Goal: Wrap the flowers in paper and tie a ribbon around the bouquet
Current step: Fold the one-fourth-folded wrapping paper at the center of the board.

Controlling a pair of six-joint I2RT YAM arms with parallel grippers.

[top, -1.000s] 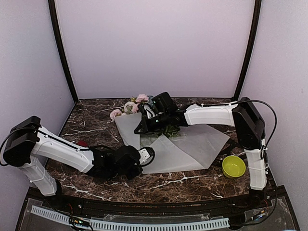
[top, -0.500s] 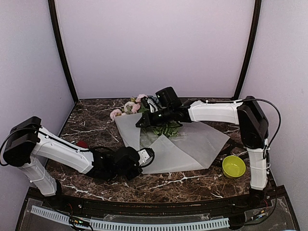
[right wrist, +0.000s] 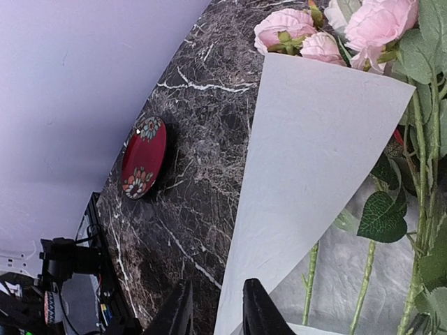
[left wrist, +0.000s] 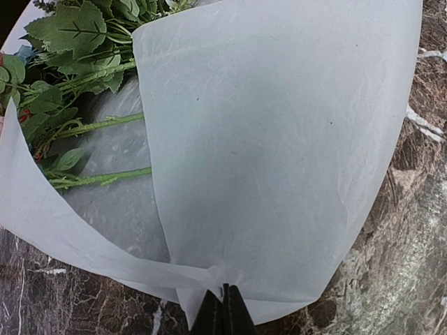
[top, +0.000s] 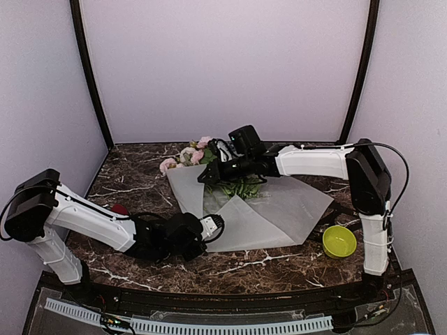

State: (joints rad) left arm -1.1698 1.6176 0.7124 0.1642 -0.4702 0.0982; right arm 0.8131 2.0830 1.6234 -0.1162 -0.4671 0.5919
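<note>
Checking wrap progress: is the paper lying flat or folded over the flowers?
Partly folded: one flap of the paper lies over the flowers, its corner pinched by the left gripper.

From above and behind, the top camera takes in the whole counter (top: 133, 174). The wrist cameras press close, the left over the paper (left wrist: 279, 139), the right toward the flowers (right wrist: 370, 28), and both show each.

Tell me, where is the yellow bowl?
In the top view, the yellow bowl sits on the right, between the paper and the base of the right arm.
</note>
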